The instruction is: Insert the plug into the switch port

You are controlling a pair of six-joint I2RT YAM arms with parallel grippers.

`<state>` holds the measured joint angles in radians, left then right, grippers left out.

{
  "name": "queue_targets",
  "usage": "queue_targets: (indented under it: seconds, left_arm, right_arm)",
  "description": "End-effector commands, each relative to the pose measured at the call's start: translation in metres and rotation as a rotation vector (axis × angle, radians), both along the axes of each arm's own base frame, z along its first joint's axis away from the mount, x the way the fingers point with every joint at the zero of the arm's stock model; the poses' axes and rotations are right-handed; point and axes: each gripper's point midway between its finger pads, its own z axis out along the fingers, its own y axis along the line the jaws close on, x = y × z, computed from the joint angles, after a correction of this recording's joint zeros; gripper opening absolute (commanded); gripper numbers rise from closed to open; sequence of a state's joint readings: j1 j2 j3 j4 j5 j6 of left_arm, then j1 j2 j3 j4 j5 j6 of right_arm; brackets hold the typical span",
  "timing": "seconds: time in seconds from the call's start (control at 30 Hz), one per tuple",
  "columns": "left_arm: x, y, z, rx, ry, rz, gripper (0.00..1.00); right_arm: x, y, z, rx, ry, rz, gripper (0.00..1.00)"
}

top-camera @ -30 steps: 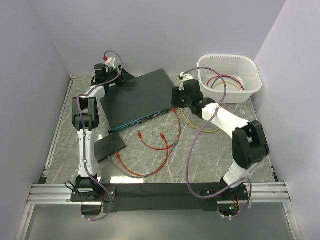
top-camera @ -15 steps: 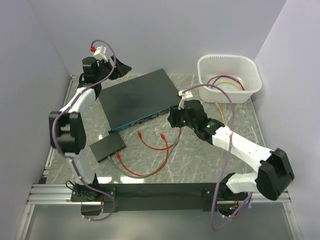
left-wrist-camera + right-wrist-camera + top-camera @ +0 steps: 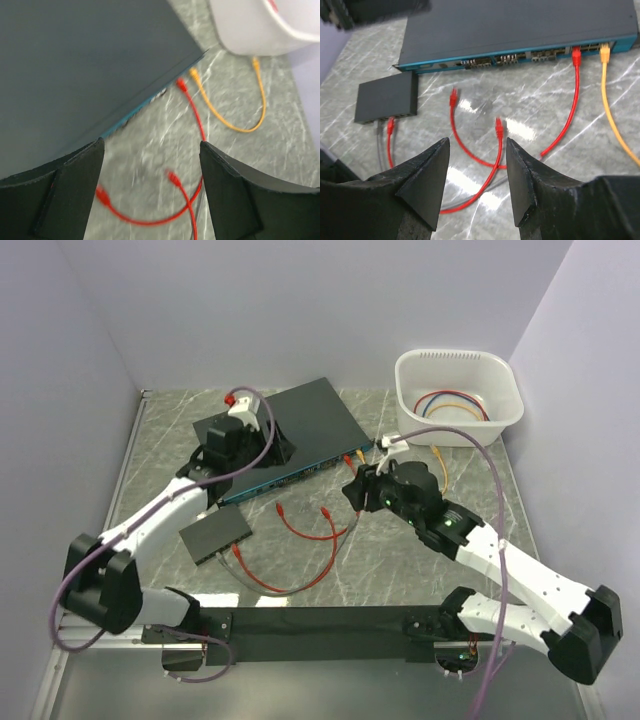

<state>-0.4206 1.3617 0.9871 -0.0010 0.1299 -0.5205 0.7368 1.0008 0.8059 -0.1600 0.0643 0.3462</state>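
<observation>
The switch point(image 3: 290, 430) is a flat dark grey box with a teal front edge point(image 3: 520, 52). A red plug point(image 3: 577, 54) and a yellow plug point(image 3: 605, 51) sit in its right-hand ports. Two loose red plugs point(image 3: 453, 96) point(image 3: 498, 125) lie on the table in front of it. My right gripper point(image 3: 477, 180) is open and empty, above and in front of these loose plugs point(image 3: 358, 490). My left gripper point(image 3: 150, 190) is open and empty, hovering over the switch's left front part point(image 3: 278, 448).
A small flat black slab point(image 3: 215, 533) lies at front left with red and grey cables plugged in. A white tub point(image 3: 458, 395) with coiled cables stands at back right. The yellow cable point(image 3: 440, 465) runs beside the tub. Walls close in left, right and back.
My left arm has swung from the back left corner forward over the switch. My right gripper has drawn back from the switch's right front corner toward the near side.
</observation>
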Motion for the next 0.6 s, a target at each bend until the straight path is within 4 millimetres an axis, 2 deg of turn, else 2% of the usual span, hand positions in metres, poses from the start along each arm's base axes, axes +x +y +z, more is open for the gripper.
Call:
queue_targets:
  seconds: [0.0,0.03,0.1,0.13,0.23,0.3,0.37,0.4,0.43,0.5,0.57]
  left_arm:
    - [-0.027,0.015,0.009,0.016,-0.001,0.095,0.82]
    - [-0.036,0.017,-0.001,0.033,0.017,0.105,0.82]
    - [-0.057,0.014,0.000,0.027,0.025,0.099,0.82]
    - [-0.065,0.016,-0.010,0.035,0.046,0.104,0.81]
    - [-0.092,0.019,-0.019,0.044,0.093,0.118,0.81]
    - [-0.105,0.023,-0.015,0.034,0.094,0.137,0.80]
    - [-0.120,0.027,-0.023,0.055,0.127,0.135,0.80]
    - [-0.125,0.031,-0.017,0.038,0.117,0.140,0.79]
    - [-0.132,0.034,-0.022,0.050,0.137,0.138,0.79]
    - [-0.143,0.039,-0.016,0.038,0.127,0.129,0.78]
    - [-0.153,0.045,-0.019,0.052,0.146,0.122,0.77]
  right_arm:
    - [-0.014,-0.011,0.001,0.040,0.020,-0.033,0.56]
    - [-0.016,-0.012,0.001,0.057,0.029,-0.039,0.56]
    - [-0.025,-0.013,-0.001,0.078,0.042,-0.025,0.56]
    - [-0.028,-0.013,-0.001,0.093,0.050,-0.025,0.56]
    - [-0.037,-0.016,-0.007,0.116,0.067,-0.023,0.56]
    - [-0.041,-0.020,-0.012,0.120,0.074,-0.030,0.56]
    - [-0.044,-0.021,-0.015,0.121,0.082,-0.029,0.55]
    - [-0.046,-0.023,-0.018,0.114,0.090,-0.032,0.55]
    - [-0.047,-0.024,-0.019,0.112,0.095,-0.030,0.55]
    - [-0.052,-0.028,-0.020,0.106,0.103,-0.034,0.54]
    - [-0.056,-0.031,-0.020,0.106,0.109,-0.032,0.54]
